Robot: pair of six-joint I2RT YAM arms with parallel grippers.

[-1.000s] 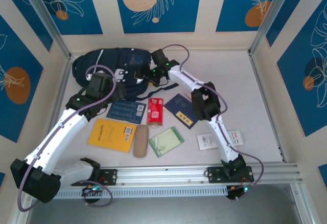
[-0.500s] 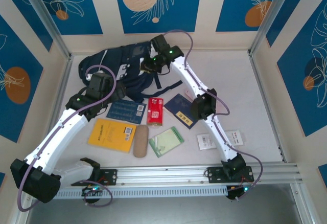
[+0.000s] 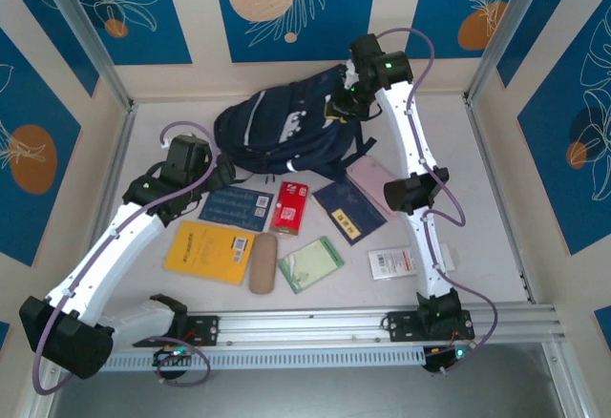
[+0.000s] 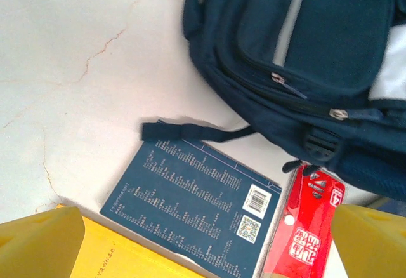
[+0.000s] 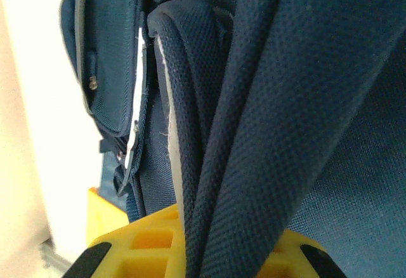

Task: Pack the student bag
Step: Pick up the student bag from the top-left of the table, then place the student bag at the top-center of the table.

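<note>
— Where is the student bag point(image 3: 286, 136)?

— At the far middle of the table point(image 3: 496, 198). It is dark navy with pale stripes. Its right end is up at the right gripper point(image 3: 342, 105).

— Is that gripper holding it?

— Yes. In the right wrist view its yellow fingers point(image 5: 143, 249) are clamped on a padded navy fold of the bag, which runs up between them.

— And the other arm?

— The left gripper point(image 4: 204, 243) hangs just beside the bag's near edge with its jaws spread wide and nothing between them. Below it lie a blue booklet point(image 4: 190, 198) and a red packet point(image 4: 304, 224). A loose black strap point(image 4: 190, 132) from the bag lies along the booklet's far edge, and the packet's far end lies just short of the bag.

— What else lies nearby?

— Right of the packet is a dark navy book point(image 3: 349, 210), with a pink item point(image 3: 368, 181) just beyond it, by the bag. Nearer the arm bases are a yellow book point(image 3: 209, 252), a tan case point(image 3: 263, 262), a green notebook point(image 3: 311, 263) and a white card point(image 3: 391, 263).
</note>
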